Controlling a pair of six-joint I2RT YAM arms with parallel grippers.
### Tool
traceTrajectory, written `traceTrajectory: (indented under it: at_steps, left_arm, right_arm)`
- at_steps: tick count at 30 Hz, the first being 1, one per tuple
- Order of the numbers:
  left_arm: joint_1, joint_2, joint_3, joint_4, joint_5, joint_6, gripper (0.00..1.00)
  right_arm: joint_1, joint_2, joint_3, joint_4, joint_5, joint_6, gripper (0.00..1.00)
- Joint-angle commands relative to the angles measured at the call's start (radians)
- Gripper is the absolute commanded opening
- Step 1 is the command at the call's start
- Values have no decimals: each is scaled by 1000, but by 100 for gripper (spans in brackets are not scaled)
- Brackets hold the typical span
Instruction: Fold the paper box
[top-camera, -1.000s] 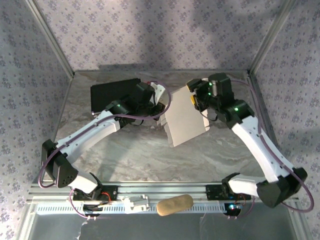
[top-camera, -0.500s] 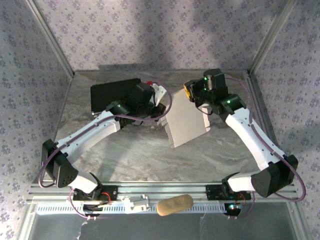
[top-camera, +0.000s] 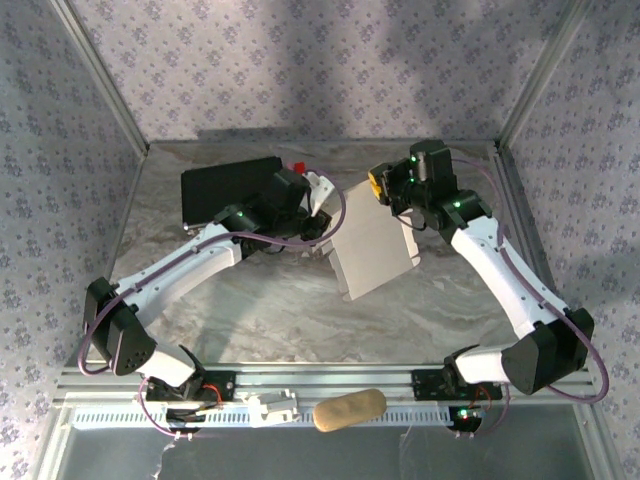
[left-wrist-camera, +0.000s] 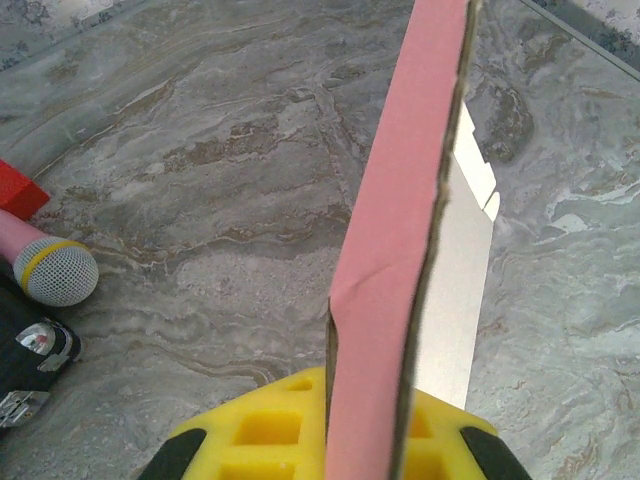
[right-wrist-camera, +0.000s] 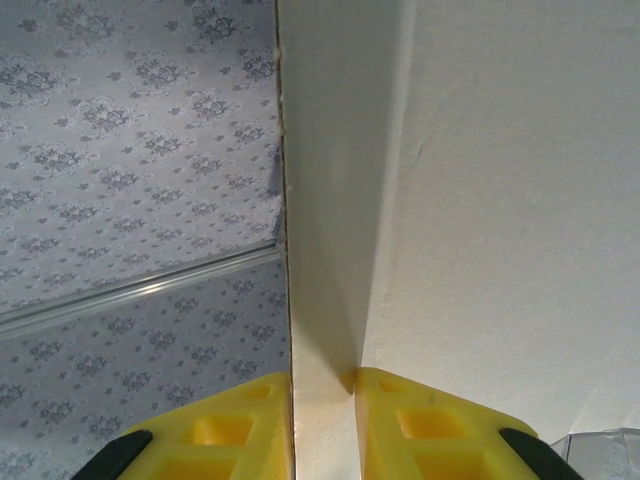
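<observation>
The paper box is held up off the marbled table, slightly right of centre and toward the far side, between the two arms. From above it is seen as a pale, tilted sheet, with its far edge raised and its near edge low toward the table. It is not closed into a box shape. No enclosed space can be made out, so whether anything lies within it cannot be told.

The left gripper is applied to the sheet's left edge. In the left wrist view its yellow fingers are pressed together on the pink cardboard, which runs edge-on away from the camera with the paler inner face to the right.

The right gripper is set at the sheet's far corner. In the right wrist view the yellow fingers are still part open around a pale panel that passes straight between them, with a fold line rising from the fingertips.

A black rectangular box lies at the far left of the table, partly covered by the left arm; its contents cannot be seen. Beside it, a small pink microphone-like item with a grey mesh head and a red object are seen on the table. A beige oblong object rests on the near rail.
</observation>
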Motion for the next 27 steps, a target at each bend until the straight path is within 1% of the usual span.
traceTrajectory:
  at_steps: [1,4,7,10,14,15,16,17,19,20,21,24,25,27]
  left_arm:
    - [3,-24,-6,23,-7,35,0]
    - [3,-23,-6,24,-7,42,0]
    - [3,-24,-7,23,-10,45,0]
    - [2,-27,-10,26,-12,47,0]
    - [3,-39,-15,31,-26,40,0]
    - [3,-49,-15,30,-29,25,3]
    - [2,-67,-16,27,-32,2,10]
    - [3,-88,-16,27,-35,-26,16]
    - [3,-157,-28,42,-35,-117,30]
    - [3,-188,-38,56,-26,-160,37]
    - [3,-219,-43,69,-9,-217,40]
    - [7,-255,-24,70,31,-357,44]
    - [8,-246,-2,53,42,-377,43]
    - [9,-200,65,-18,35,-372,39]
  right_arm:
    - [-8,8,-6,13,-7,15,23]
    - [-8,11,-11,18,-15,23,21]
    - [-9,8,-19,23,-13,31,17]
    - [-8,3,-25,24,-11,38,11]
    - [-8,-10,-51,36,2,55,0]
    - [-8,-16,-59,42,9,61,0]
    - [-6,-25,-72,50,19,68,0]
    - [-7,-32,-83,61,27,72,0]
    - [-6,-49,-112,86,43,88,0]
    - [-6,-57,-121,99,49,94,0]
    - [-6,-64,-147,119,55,102,0]
    - [-5,-75,-177,153,69,111,0]
    - [-4,-74,-177,151,71,111,0]
    - [-2,-74,-179,153,73,114,0]
